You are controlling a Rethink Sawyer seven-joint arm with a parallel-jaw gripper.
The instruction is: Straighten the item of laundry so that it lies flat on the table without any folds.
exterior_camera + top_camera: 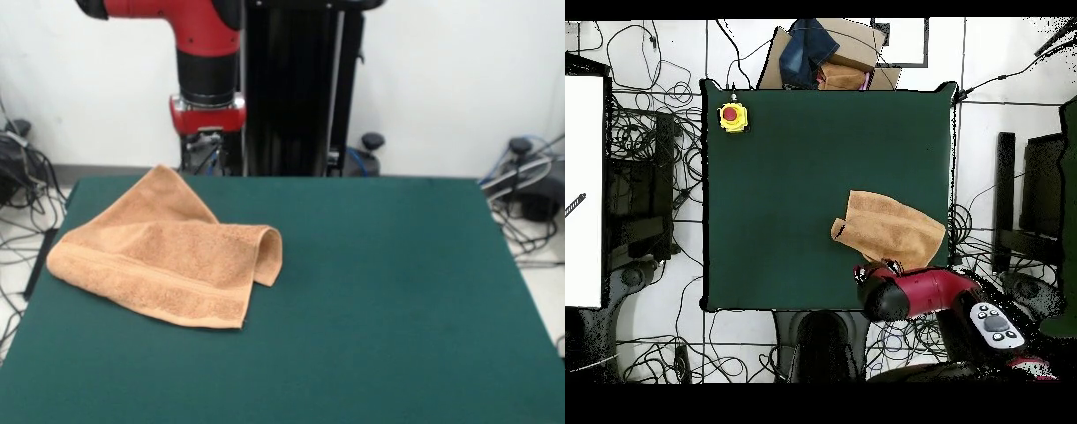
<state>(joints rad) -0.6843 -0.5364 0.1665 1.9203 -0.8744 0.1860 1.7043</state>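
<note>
The item of laundry (168,256), a peach-orange towel, lies on the left part of the green table (397,291). It is crumpled: its right side is folded back over itself into a rounded loop, and one corner points at the far edge. My gripper (205,146) hangs below the red wrist just behind that far corner, above the table's edge and apart from the cloth. In the overhead view the towel (890,230) sits by the table's (785,200) lower right corner, and the red arm (910,292) covers the gripper.
A yellow box with a red button (733,117) stands at the table's upper left corner in the overhead view. Brown and blue things (820,55) lie beyond the top edge. Cables cover the floor around the table.
</note>
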